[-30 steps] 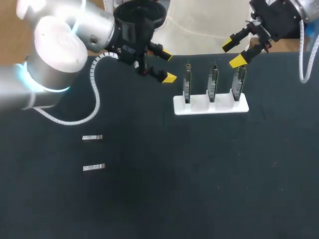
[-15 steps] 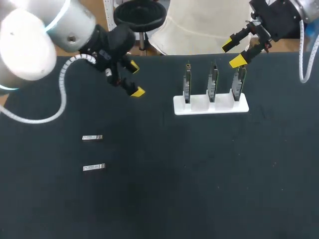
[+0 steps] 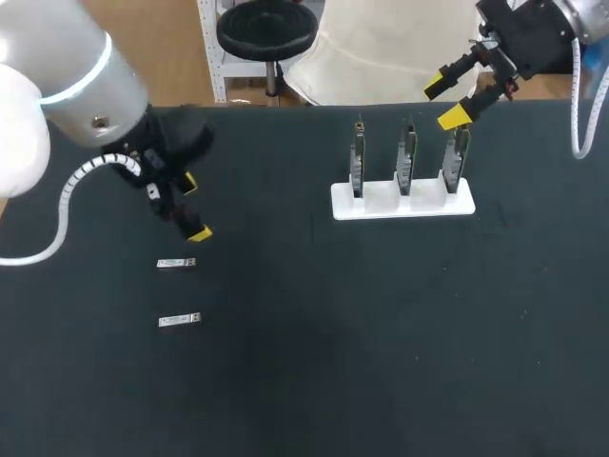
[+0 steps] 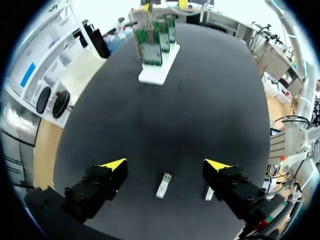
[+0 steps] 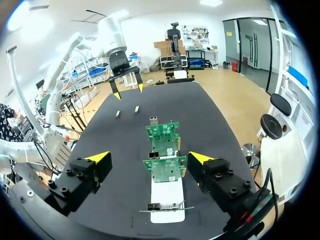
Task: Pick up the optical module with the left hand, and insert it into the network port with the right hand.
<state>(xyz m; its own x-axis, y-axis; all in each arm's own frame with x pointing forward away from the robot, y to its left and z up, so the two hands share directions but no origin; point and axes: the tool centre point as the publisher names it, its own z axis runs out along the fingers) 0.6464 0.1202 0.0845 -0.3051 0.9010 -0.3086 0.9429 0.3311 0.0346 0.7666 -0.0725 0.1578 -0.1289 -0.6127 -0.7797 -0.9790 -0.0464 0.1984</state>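
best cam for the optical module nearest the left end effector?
Left wrist view: the optical module shows close, unobstructed, framed between the fingers of the open left end effector. Head view shows it small, past the yellow tips; right wrist view, only a distant speck.

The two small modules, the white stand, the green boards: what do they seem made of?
The optical modules look like bare metal: silvery grey with a dull shine. The white stand looks like matte plastic, smooth and uniform; I cannot be sure. The boards look like green circuit-board laminate carrying small parts.
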